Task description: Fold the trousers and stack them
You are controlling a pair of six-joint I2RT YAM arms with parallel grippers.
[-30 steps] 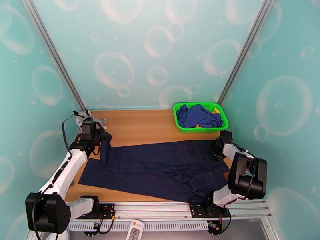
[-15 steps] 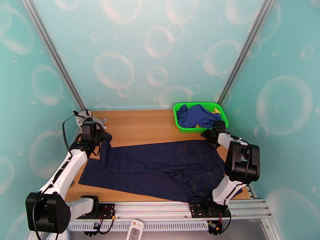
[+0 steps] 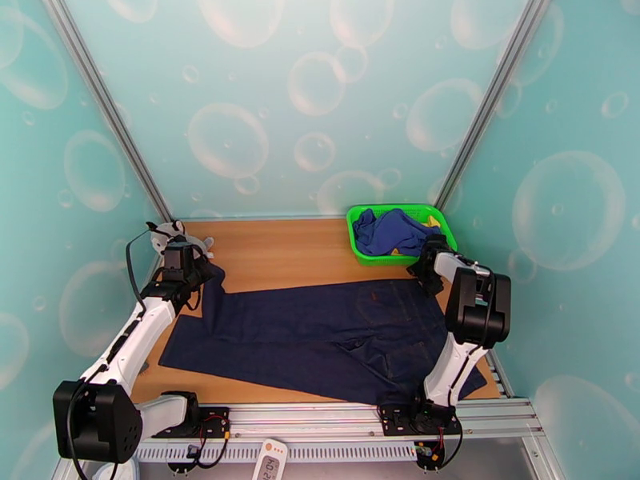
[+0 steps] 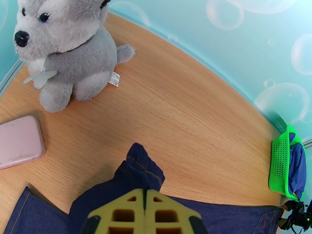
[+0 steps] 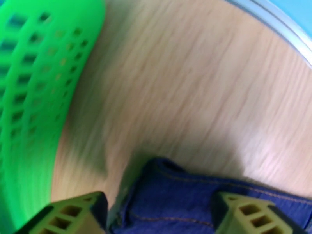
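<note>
The dark navy trousers lie spread flat across the wooden table, waist to the right and legs to the left. My left gripper is shut on the far leg's hem and holds it slightly raised. In the left wrist view the hem pokes out past the closed yellow fingers. My right gripper is at the waist's far corner, beside the basket. In the right wrist view it stands open, and the denim edge lies between its two fingers.
A green basket holding a royal-blue garment stands at the back right, just beyond the right gripper. At the far left are a grey plush husky and a pink flat case. Bare wood lies behind the trousers.
My right arm shifted a little at the far corner of the waist, next to the basket. The left arm kept its hold on the hem.
</note>
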